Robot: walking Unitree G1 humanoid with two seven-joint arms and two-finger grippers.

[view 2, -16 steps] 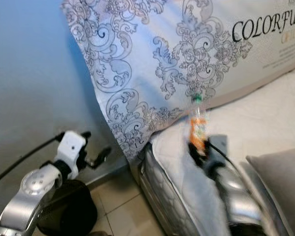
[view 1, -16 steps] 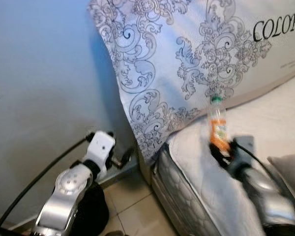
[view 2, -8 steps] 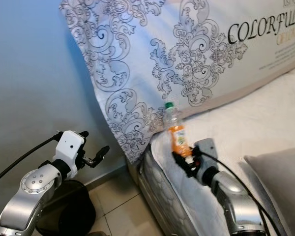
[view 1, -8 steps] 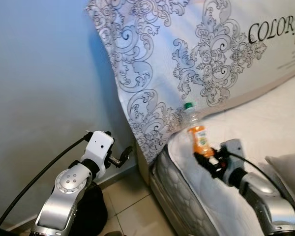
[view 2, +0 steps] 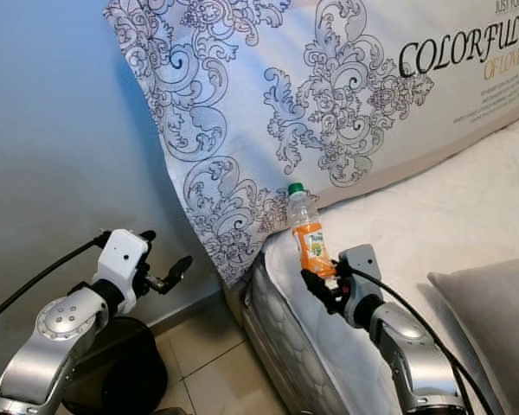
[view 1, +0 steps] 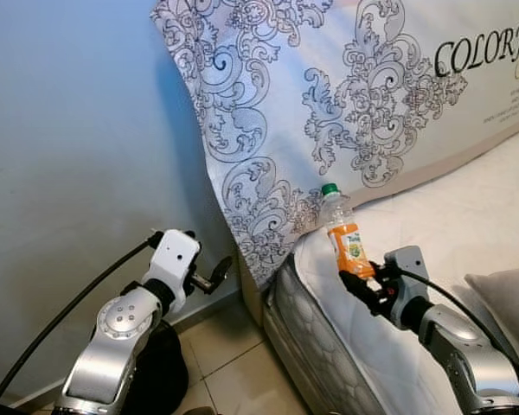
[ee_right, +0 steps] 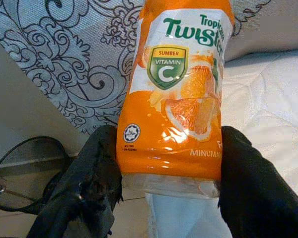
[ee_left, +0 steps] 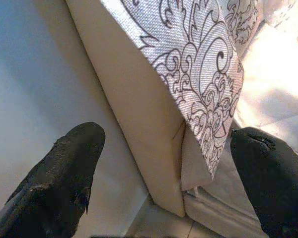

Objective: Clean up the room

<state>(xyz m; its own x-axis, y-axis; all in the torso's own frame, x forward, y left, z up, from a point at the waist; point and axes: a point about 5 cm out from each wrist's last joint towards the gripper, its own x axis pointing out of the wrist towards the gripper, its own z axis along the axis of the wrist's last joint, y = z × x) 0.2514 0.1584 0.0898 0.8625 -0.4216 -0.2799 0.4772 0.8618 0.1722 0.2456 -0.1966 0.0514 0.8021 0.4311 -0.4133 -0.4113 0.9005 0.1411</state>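
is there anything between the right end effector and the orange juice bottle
Nothing visible does. The right end effector is already shut on the orange juice bottle, one black finger pressed against each side of its lower body, holding it upright above the mattress edge.

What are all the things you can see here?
Bottle: one, orange label, green cap, upright in the right claw above the mattress edge.
Headboard: one, white with grey swirls, leaning against the wall.
Mattress: one, white, quilted, below the headboard.
Pillow: one, grey, on the mattress at right.
Wall: blue-grey, at left.
Floor: beige tiles.
Bin: one, black, under the left arm.
Left claw: black, open, near the wall.
Right claw: black, gripping the bottle.
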